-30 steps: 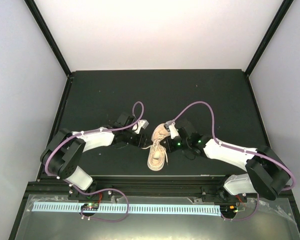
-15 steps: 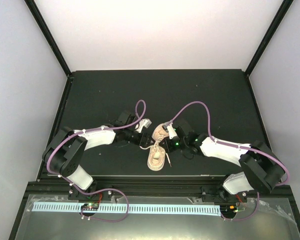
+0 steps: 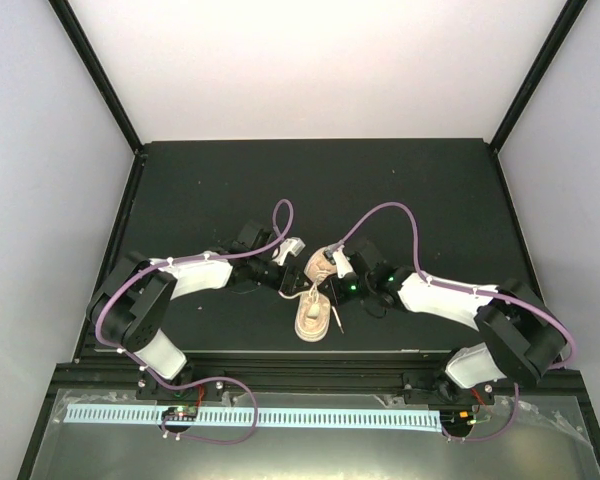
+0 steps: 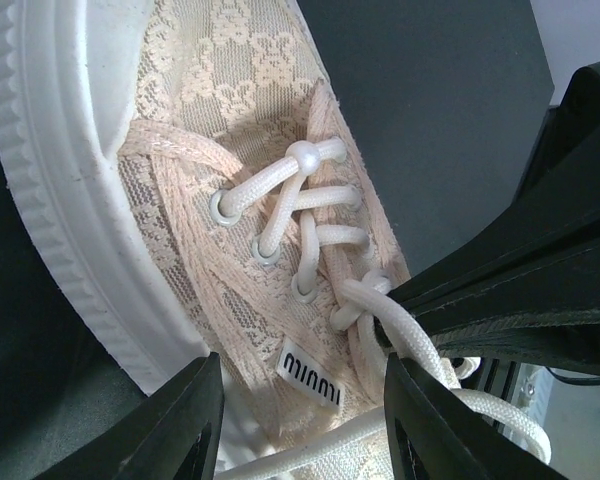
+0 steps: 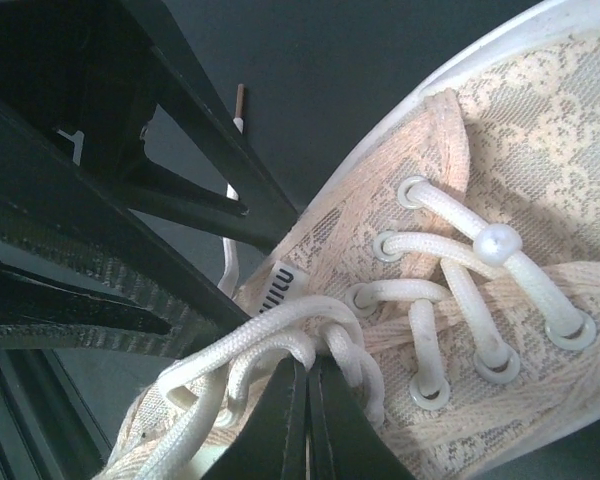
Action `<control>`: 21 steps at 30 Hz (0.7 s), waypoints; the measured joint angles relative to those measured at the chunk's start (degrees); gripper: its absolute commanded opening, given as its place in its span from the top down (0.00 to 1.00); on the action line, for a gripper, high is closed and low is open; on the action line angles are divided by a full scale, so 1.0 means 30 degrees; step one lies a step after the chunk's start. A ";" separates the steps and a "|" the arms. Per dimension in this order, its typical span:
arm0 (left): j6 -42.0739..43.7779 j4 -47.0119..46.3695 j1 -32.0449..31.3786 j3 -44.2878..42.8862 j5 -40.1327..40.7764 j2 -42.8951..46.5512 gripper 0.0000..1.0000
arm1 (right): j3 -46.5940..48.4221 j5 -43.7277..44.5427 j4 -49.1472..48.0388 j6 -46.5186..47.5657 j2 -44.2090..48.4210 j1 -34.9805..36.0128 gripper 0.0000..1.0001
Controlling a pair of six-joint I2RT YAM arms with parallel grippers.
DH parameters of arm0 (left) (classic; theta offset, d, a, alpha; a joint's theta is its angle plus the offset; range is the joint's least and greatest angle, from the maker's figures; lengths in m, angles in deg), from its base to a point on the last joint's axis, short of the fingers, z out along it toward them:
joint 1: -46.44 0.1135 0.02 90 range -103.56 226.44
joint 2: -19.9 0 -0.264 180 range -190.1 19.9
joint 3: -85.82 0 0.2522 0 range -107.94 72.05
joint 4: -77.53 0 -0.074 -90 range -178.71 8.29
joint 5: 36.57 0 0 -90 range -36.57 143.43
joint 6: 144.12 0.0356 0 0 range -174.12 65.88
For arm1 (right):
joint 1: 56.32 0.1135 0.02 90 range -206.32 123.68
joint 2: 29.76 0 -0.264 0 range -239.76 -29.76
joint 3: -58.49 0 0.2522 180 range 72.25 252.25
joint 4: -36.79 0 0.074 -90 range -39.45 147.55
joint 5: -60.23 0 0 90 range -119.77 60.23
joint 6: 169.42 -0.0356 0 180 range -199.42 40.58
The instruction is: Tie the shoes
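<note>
Found left gripper (image 4: 300, 372) part-open, nothing gripped, w/ sneaker (image 3: 313, 308) upper showing between its fingers. Found sneaker lying between both grippers, toe twd far edge of table (image 3: 230, 190). Found right gripper (image 5: 306, 368) pinched shut on laces (image 5: 280, 345) at the knotted bundle by the tongue. Noted cream lace-pattern upper, ribbed white sole, off-white laces w/ one pearl bead (image 4: 305, 152). Noted matte black table, pale walls (image 3: 320, 60) round it.

Black tabletop (image 3: 230, 180); white back wall (image 3: 310, 70); pale perforated strip (image 3: 320, 416) along near metal rail
</note>
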 measured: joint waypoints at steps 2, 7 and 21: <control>-0.0066 -0.0073 0.0000 0.0000 -0.0015 0.0007 0.53 | 0.0007 -0.0029 0.0000 0.0000 -0.0087 0.0000 0.98; -0.0350 -0.0678 0.0000 0.0000 -0.0197 0.0000 0.53 | 0.0029 -0.0102 0.0000 0.0036 -0.0175 0.0000 0.98; -0.0685 -0.1756 -0.0095 0.0000 -0.1188 -0.0568 0.64 | 0.0095 -0.0124 0.0117 0.0109 -0.0175 0.0000 0.99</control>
